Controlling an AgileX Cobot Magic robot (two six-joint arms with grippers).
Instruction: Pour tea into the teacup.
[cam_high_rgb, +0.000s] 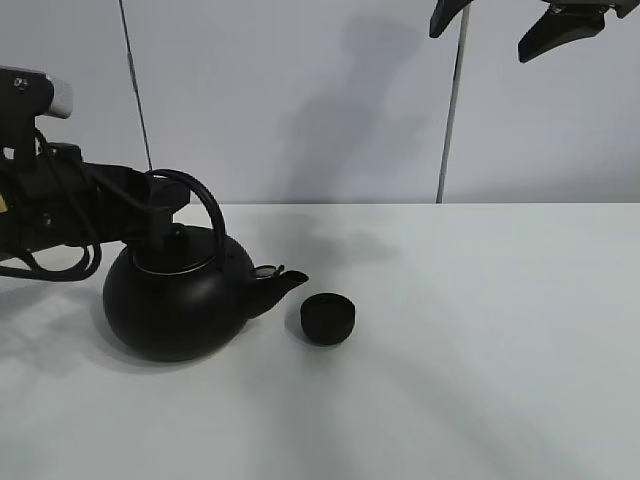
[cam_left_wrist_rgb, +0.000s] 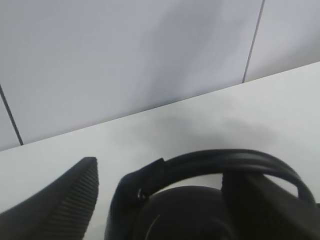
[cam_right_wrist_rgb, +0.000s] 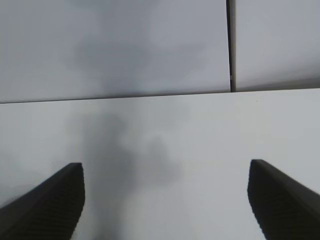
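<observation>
The black kettle (cam_high_rgb: 180, 295) stands on the white table (cam_high_rgb: 480, 330) at the left, its spout pointing right at the small black teacup (cam_high_rgb: 328, 318), which sits upright just past the spout. My left gripper (cam_high_rgb: 163, 208) is at the kettle's arched handle (cam_high_rgb: 205, 205). In the left wrist view the handle (cam_left_wrist_rgb: 220, 160) runs between the fingers (cam_left_wrist_rgb: 65, 205), with a gap on one side, so this gripper (cam_left_wrist_rgb: 160, 210) is open around it. My right gripper (cam_high_rgb: 510, 25) hangs high at the back right, open and empty; the right wrist view shows this gripper (cam_right_wrist_rgb: 165, 200) over bare table.
A grey panelled wall (cam_high_rgb: 330, 100) closes the back of the table. The left arm's body and cables (cam_high_rgb: 50, 215) lie left of the kettle.
</observation>
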